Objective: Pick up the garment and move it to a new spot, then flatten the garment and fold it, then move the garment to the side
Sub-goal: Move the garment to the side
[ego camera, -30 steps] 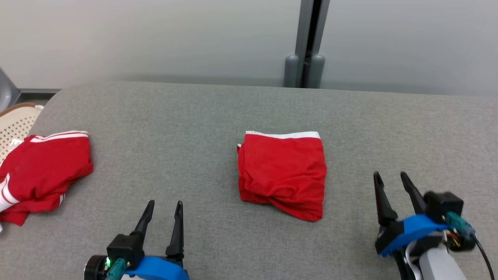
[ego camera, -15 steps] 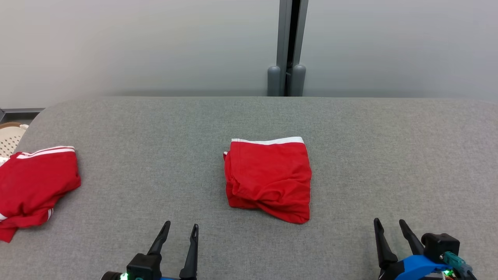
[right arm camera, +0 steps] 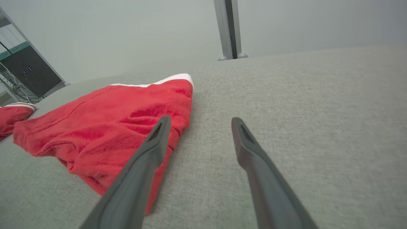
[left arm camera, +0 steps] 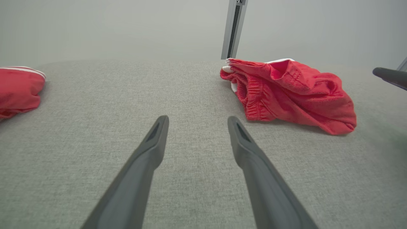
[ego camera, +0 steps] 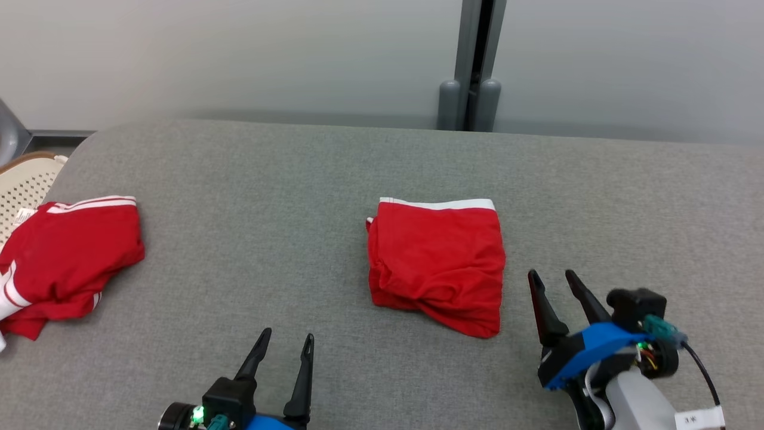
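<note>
I see the grey cloth-covered counter (ego camera: 268,197) spanning my head view, with the folded red shorts (ego camera: 436,263) lying near its middle, white waistband on the far side. A second red garment with white stripes (ego camera: 65,251) is bunched at its left edge. My right pincer (ego camera: 550,275) is just beside the shorts' near right corner, fingers wide and empty, and my left pincer (ego camera: 288,333), equally wide and empty, is well apart from them.
</note>
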